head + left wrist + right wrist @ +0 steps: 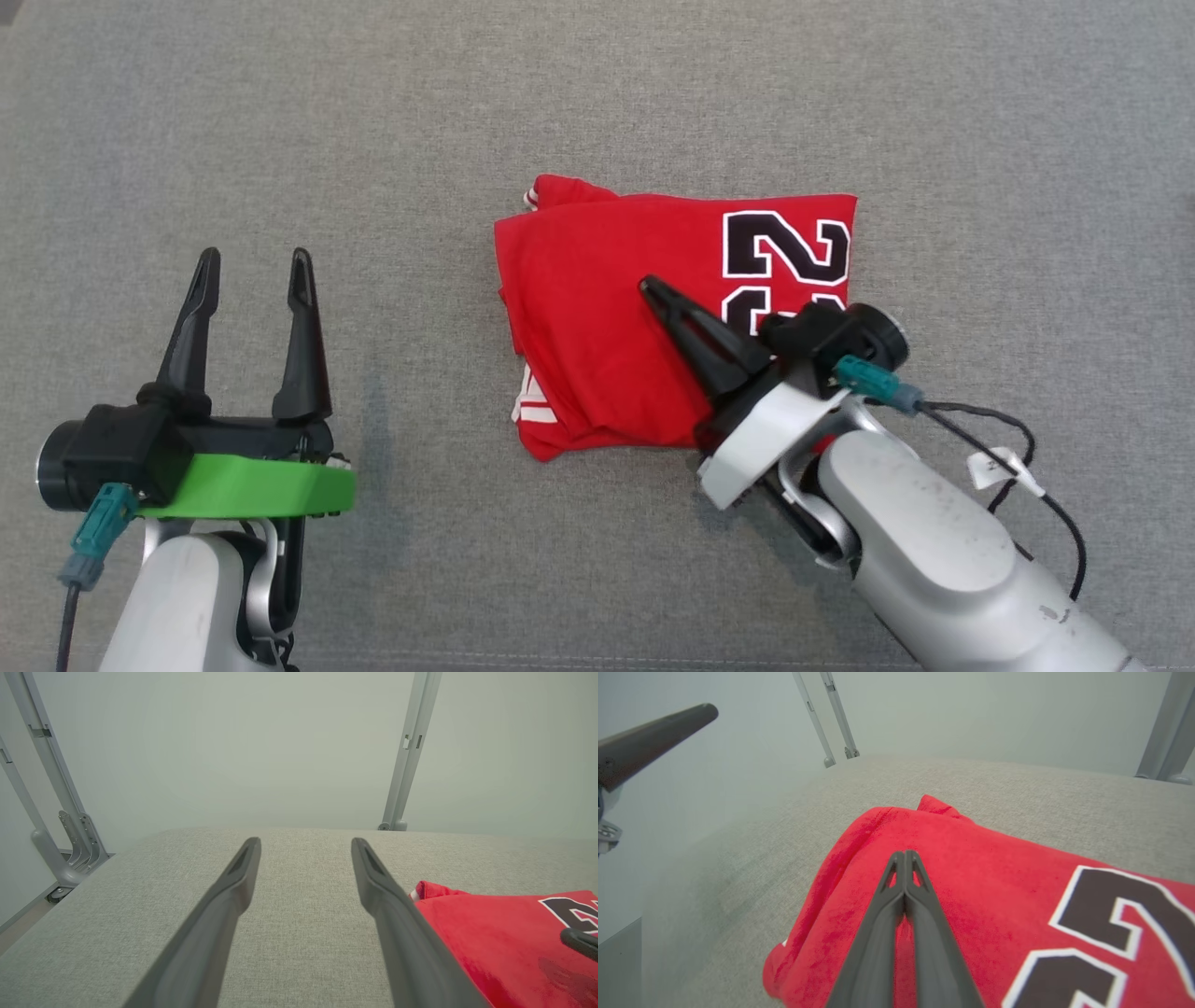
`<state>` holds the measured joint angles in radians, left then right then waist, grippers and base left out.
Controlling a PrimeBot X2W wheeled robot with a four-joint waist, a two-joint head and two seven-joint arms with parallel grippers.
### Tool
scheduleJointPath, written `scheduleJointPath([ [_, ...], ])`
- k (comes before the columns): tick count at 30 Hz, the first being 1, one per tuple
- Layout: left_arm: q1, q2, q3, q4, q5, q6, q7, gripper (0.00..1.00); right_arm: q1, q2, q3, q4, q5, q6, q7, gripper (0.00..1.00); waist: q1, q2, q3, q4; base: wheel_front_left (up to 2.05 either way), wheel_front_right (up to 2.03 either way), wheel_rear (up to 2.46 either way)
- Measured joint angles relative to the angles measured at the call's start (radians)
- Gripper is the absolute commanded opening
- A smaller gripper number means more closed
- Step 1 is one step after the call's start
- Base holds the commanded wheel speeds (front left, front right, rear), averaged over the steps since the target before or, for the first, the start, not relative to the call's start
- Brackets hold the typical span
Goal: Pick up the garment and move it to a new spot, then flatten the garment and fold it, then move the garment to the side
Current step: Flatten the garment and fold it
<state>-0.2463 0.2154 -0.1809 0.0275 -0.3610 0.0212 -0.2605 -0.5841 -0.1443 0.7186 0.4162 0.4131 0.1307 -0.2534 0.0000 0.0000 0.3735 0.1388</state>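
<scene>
The garment point(597, 308) is a red jersey with black, white-edged numbers, folded into a rough rectangle on the grey cloth surface point(597, 93). My right gripper point(651, 287) is shut with nothing between its fingers and reaches up-left over the garment's middle. In the right wrist view its closed tips point(904, 854) point across the red cloth point(994, 872) toward its far left corner. Whether the tips touch the cloth I cannot tell. My left gripper point(255, 257) stands open at the lower left, well apart from the garment. The left wrist view shows the left gripper point(306, 843) with the garment point(490, 933) at its right.
The grey surface stretches on every side of the garment. Grey metal frame posts point(406, 751) rise past its far edge before a pale wall. A black cable point(1018, 448) hangs by my right wrist. One left finger point(654, 737) crosses the right wrist view's upper left.
</scene>
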Motion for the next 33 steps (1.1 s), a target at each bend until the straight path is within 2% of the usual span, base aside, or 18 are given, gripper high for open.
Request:
scheduleJointPath([
  [3, 0.005, 0.003, 0.012, -0.005, 0.002, 0.006, -0.001, 1.00, 0.025, -0.010, -0.120, -0.045, -0.018, 0.000, -0.005, 0.00, 0.0000, 0.0000, -0.011, -0.011, 0.00, 0.00, 0.00],
  [4, 0.010, 0.004, 0.017, -0.006, 0.002, 0.006, -0.001, 1.00, 0.042, -0.013, -0.168, -0.059, -0.027, 0.000, -0.005, 0.09, 0.0000, 0.0000, -0.015, -0.015, 0.00, 0.00, 0.00],
  [5, 0.014, 0.006, 0.020, -0.007, 0.002, 0.007, -0.001, 1.00, 0.059, -0.017, -0.213, -0.075, -0.040, 0.000, -0.006, 0.29, 0.0000, 0.0000, -0.020, -0.020, 0.00, 0.00, 0.00],
  [6, 0.017, 0.008, 0.024, -0.010, 0.002, 0.007, -0.001, 1.00, 0.076, -0.021, -0.262, -0.088, -0.051, 0.000, -0.008, 0.58, 0.0000, 0.0000, -0.024, -0.024, 0.00, 0.00, 0.00],
  [7, 0.019, 0.010, 0.027, -0.013, 0.002, 0.010, -0.001, 1.00, 0.093, -0.025, -0.312, -0.101, -0.061, 0.000, -0.008, 0.94, 0.0000, 0.0000, -0.029, -0.028, 0.00, 0.00, 0.00],
  [8, 0.022, 0.011, 0.030, -0.016, 0.002, 0.011, -0.001, 1.00, 0.110, -0.027, -0.359, -0.113, -0.072, 0.000, -0.008, 1.00, 0.0000, 0.0000, -0.034, -0.032, 0.00, 0.00, 0.00],
  [11, 0.035, 0.015, 0.037, -0.024, 0.003, 0.015, -0.001, 1.00, 0.176, -0.029, -0.515, -0.158, -0.116, 0.000, -0.008, 1.00, 0.0000, 0.0000, -0.055, -0.048, 0.00, 0.00, 0.00],
  [17, 0.063, 0.034, 0.045, -0.038, 0.009, 0.016, -0.001, 1.00, 0.260, -0.022, -0.644, -0.220, -0.155, 0.000, 0.004, 1.00, 0.0000, 0.0000, -0.092, -0.068, 0.00, 0.00, 0.00],
  [33, 0.188, 0.074, 0.047, -0.081, 0.009, 0.037, 0.047, 1.00, 0.443, -0.008, -0.702, -0.343, -0.169, 0.000, 0.074, 1.00, 0.0000, 0.0000, -0.227, -0.110, 0.00, 0.00, 0.00],
])
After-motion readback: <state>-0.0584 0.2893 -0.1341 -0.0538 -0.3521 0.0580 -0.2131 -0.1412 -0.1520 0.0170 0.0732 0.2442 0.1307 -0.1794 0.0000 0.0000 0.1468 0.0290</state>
